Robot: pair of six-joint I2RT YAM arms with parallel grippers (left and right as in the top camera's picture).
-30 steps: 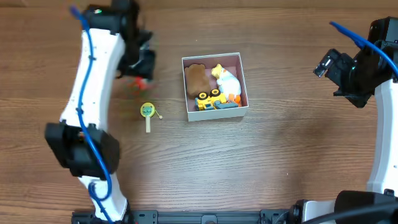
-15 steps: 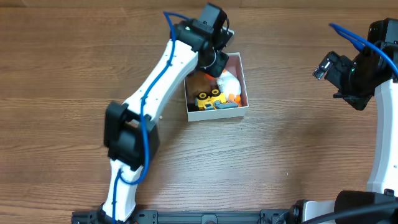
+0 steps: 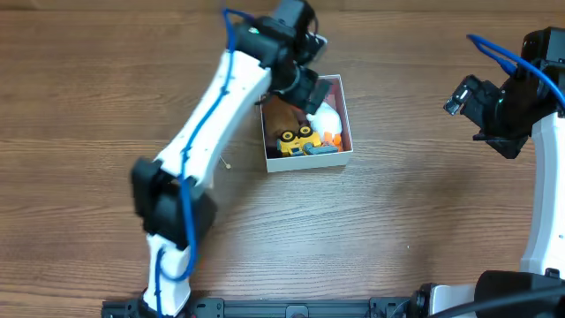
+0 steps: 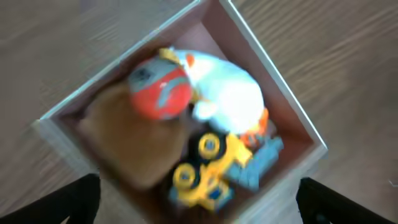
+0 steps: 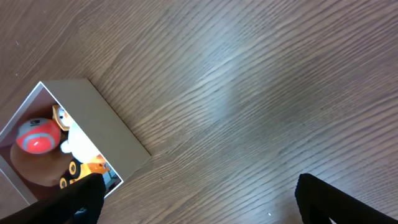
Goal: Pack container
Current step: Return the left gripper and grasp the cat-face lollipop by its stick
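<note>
While the left arm (image 3: pixel 216 115) reaches from the 7 o'clock edge of the table (image 3: pixel 397 221) toward 12 o'clock, the left gripper (image 4: pixel 199 211) hangs directly over the container (image 3: pixel 309 162), which sits upright on the wood just to the 12 o'clock side of the table's centre. Left wrist view: only its two dark fingertips (image 4: pixel 53 199) show, one in each lower corner, set wide apart with nothing between them; the claw is opened wide and holds no item. Container contents, overhead view, partly covered by the gripper at the 12 o'clock wall: a brown plush toy (image 3: pixel 281 117) at 10 o'clock, a white plush toy (image 3: pixel 328 115) at 2 o'clock, a yellow toy vehicle (image 3: pixel 297 141) at 6 o'clock, an orange piece (image 3: pixel 331 139) and a blue piece (image 3: pixel 323 151) toward 4 o'clock. A red ball (image 4: pixel 158 93) rests on the brown plush toy, just beside the white plush toy; the overhead view does not show it. The right gripper (image 5: pixel 200 202) is well apart from the container, near the 3 o'clock edge of the table, over the wood. Its fingertips (image 5: pixel 81 196) likewise show in the two lower corners of its wrist view, widely parted, gripping nothing. From that view the container lies at 8 o'clock, the red ball visible inside.
</note>
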